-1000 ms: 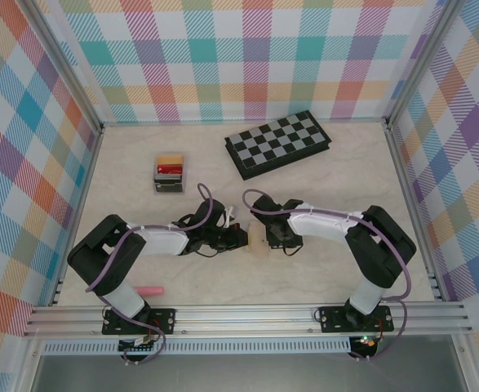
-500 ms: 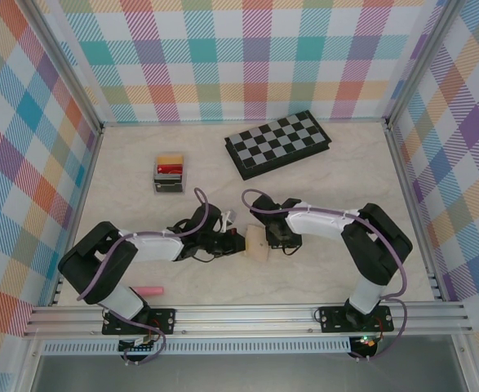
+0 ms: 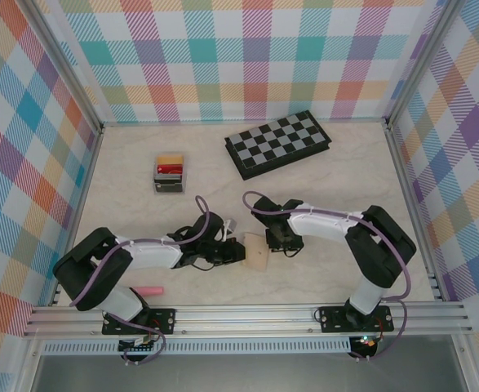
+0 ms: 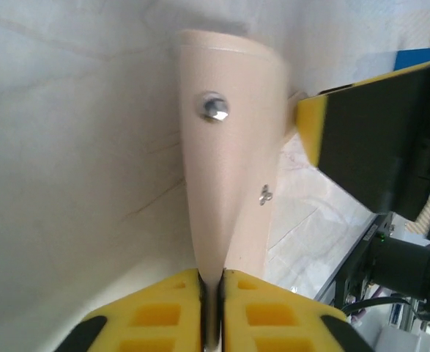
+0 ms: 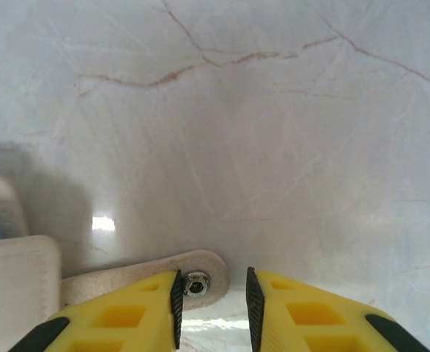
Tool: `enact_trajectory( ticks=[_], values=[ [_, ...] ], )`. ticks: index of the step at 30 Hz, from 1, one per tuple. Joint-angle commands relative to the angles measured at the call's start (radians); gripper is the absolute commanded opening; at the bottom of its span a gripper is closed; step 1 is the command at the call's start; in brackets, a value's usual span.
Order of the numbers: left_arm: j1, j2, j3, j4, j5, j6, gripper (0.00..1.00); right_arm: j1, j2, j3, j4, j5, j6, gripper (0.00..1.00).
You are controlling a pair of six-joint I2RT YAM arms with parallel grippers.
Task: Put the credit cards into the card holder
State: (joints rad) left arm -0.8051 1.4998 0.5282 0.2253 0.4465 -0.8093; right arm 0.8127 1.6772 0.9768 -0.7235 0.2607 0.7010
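Note:
The tan card holder [image 3: 258,253] lies near the table's middle, between my two grippers. In the left wrist view its flap [image 4: 229,147], with a snap stud [image 4: 215,108], runs down into my left gripper [image 4: 212,277], whose pads press on its edge. My left gripper [image 3: 237,251] is at the holder's left side. My right gripper [image 3: 273,241] is at its right side and stands open [image 5: 213,282]. The holder's snap tab [image 5: 195,282] lies against the right gripper's left finger. The credit cards [image 3: 169,170], red and yellow among them, sit stacked at the back left.
The cards rest in a small grey tray [image 3: 157,183]. A folded chessboard [image 3: 278,143] lies at the back centre. A pink pen [image 3: 150,290] lies near the front edge by the left arm's base. Metal rails frame the table.
The card holder has shifted a little toward the near edge together with my left gripper. My right gripper's jaws have spread slightly wider beside the snap tab.

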Motion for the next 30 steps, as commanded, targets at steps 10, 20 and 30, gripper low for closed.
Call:
enact_trajectory(
  ticks=[10, 20, 30],
  values=[
    [-0.034, -0.249, 0.084, -0.402, -0.285, 0.076, 0.45, -0.016, -0.231, 0.004, -0.089, 0.129, -0.096, 0.46],
    [0.084, -0.392, 0.226, -0.670, -0.483, 0.215, 0.69, -0.044, -0.413, -0.026, -0.043, 0.090, -0.081, 0.58],
    [0.460, -0.273, 0.466, -0.803, -0.364, 0.380, 0.86, -0.044, -0.456, -0.070, 0.101, -0.068, -0.089, 0.75]
  ],
)
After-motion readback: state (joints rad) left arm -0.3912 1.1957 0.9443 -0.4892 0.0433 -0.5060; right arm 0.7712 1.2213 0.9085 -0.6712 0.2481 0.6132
